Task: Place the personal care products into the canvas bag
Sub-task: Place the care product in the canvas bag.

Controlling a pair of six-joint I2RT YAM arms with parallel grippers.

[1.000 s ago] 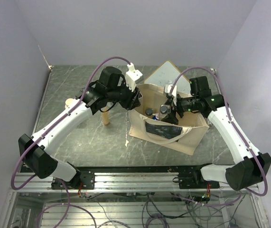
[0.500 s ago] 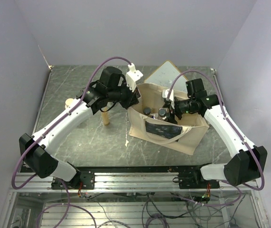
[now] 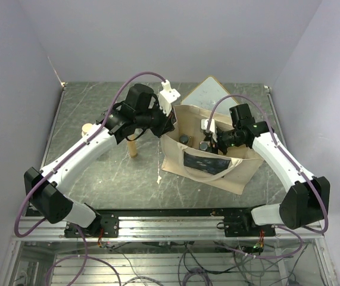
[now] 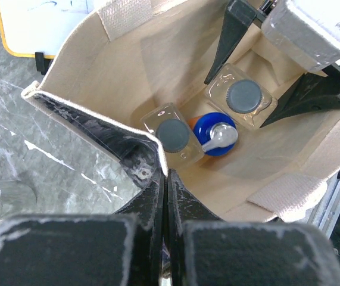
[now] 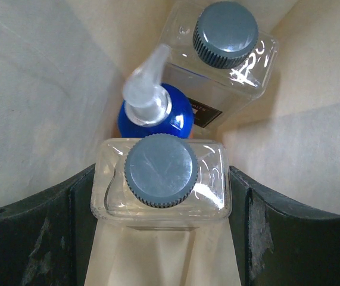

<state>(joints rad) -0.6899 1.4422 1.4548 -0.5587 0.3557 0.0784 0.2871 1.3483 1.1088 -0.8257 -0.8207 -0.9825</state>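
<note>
The clear grey-capped bottle [image 5: 161, 179] has sunk into the canvas bag [image 3: 241, 173] over the last second. In the top view the right wrist has moved down toward the bag's mouth, carrying the bottle deeper. We judge this item nearly delivered, with only the release left.

The bottle stands upright at the lower middle of the right wrist view. The right fingers [image 5: 289, 238] are clamped on its two flat sides, and its cap shows between them. Just above it in that frame sits the blue and orange bottle with the white pump top [image 5: 158, 113], and beyond that a second clear bottle [image 5: 226, 47], both already inside.

The left fingers [image 4: 149, 202] are pressed together on the bag's left rim [image 4: 92, 113], holding the mouth open.
</note>
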